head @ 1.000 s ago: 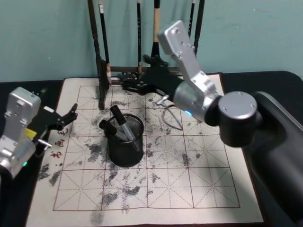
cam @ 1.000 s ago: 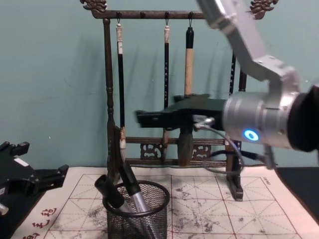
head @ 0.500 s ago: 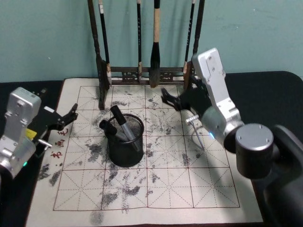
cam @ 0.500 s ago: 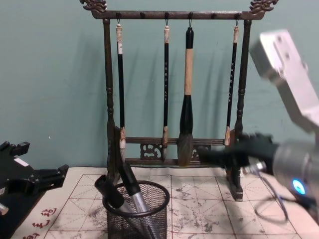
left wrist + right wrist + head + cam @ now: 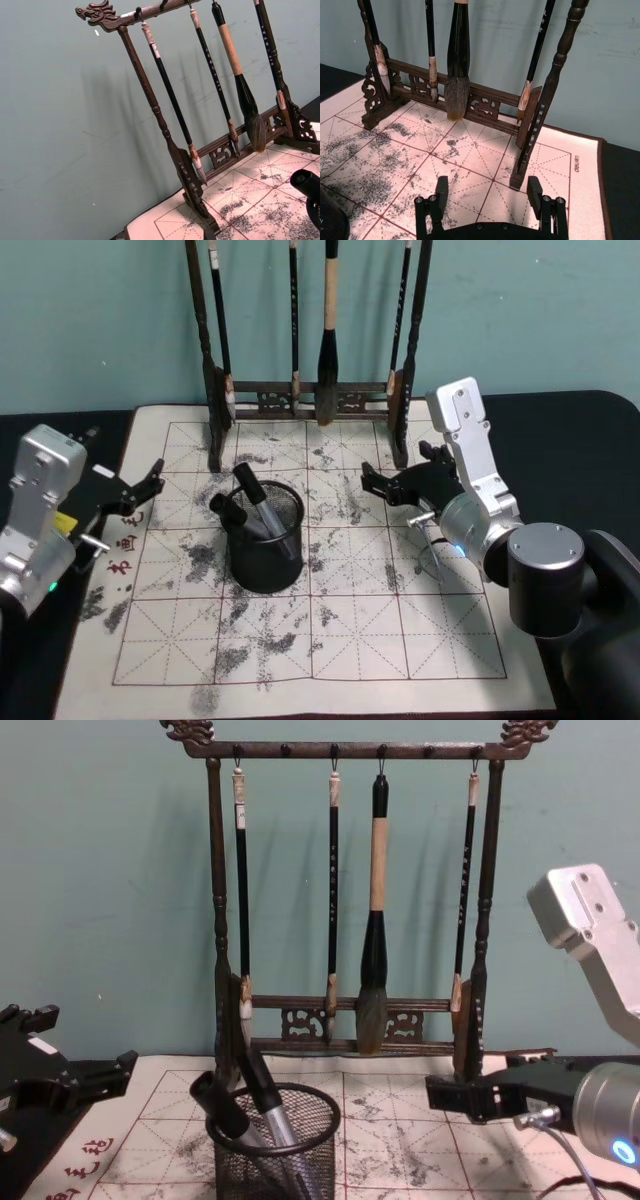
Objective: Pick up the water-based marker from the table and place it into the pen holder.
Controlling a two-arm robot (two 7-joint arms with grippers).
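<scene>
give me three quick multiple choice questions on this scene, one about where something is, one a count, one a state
1. Where is the pen holder?
A. on the gridded mat, in front of the brush rack
B. off the mat on the black table
C. hanging from the rack

2. How many brushes hang from the brush rack?
A. two
B. four
C. six

3. What state is the right gripper in?
A. shut on a marker
B. shut on a brush
C. open and empty

Answers:
1. A, the head view shows the holder standing on the mat, nearer the robot than the rack.
2. B, the chest view shows four brushes on the top bar.
3. C, the right wrist view shows its fingers spread apart with only mat between them; two markers already lean in the holder.
</scene>
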